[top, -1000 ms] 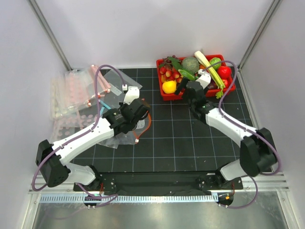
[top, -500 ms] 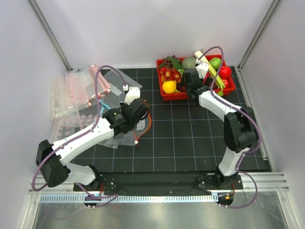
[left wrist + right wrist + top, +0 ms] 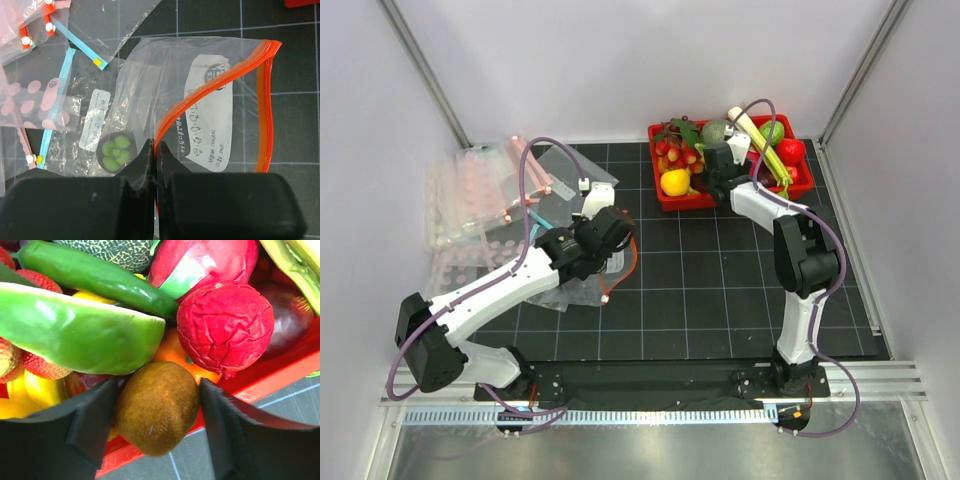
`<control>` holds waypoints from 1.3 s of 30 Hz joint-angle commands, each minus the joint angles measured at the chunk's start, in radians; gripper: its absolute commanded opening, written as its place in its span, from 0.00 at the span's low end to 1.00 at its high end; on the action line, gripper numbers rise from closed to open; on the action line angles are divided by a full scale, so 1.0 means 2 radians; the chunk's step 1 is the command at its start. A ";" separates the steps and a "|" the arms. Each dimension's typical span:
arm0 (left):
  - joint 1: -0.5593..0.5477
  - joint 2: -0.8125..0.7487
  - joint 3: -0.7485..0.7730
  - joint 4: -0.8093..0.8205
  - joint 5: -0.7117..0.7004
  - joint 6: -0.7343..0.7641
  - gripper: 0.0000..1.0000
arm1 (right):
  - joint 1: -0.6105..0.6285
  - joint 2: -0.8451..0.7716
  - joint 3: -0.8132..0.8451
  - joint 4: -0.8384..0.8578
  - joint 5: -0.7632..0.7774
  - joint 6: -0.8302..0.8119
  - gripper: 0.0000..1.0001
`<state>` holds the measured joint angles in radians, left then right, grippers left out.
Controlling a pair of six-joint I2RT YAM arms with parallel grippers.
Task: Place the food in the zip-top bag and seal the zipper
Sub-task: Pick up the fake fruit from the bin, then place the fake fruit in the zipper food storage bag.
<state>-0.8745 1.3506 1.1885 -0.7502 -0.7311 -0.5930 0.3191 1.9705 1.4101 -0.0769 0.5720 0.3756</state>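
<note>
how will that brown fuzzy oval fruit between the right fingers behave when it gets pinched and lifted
The brown oval fruit looks rounded and matte, so it probably grips well yet could roll out if pinched off-centre. It sits tucked against the green wedge and the red crinkled ball, so lifting may jostle them.

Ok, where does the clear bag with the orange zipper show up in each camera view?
Top external: the zip-top bag lies left of centre, partly under the left arm's wrist.
Left wrist: it fills the centre and right, with its edge pinched in the left gripper at the bottom.
Right wrist: not in it.
Shared landmark: the black grid mat, seen in all three views.
</note>
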 commanded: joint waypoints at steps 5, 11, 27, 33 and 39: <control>0.002 -0.011 0.002 0.014 0.004 0.004 0.00 | 0.002 -0.051 -0.012 0.028 -0.017 0.010 0.51; 0.001 -0.010 0.002 0.016 0.004 0.004 0.01 | 0.003 -0.129 -0.076 0.051 -0.062 0.037 0.45; 0.001 -0.012 0.000 0.018 0.013 0.001 0.01 | 0.180 -0.384 -0.298 0.161 -0.213 0.121 0.41; 0.001 -0.015 -0.001 0.021 0.025 0.001 0.01 | 0.248 -0.388 -0.341 0.257 -0.242 0.085 0.41; 0.001 -0.033 -0.009 0.031 0.052 0.003 0.01 | 0.288 -0.365 -0.340 0.300 -0.245 0.041 0.42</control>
<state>-0.8745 1.3376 1.1809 -0.7361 -0.6678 -0.5930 0.8703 1.2266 0.7300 0.3725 0.1017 0.5159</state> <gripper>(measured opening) 0.023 0.650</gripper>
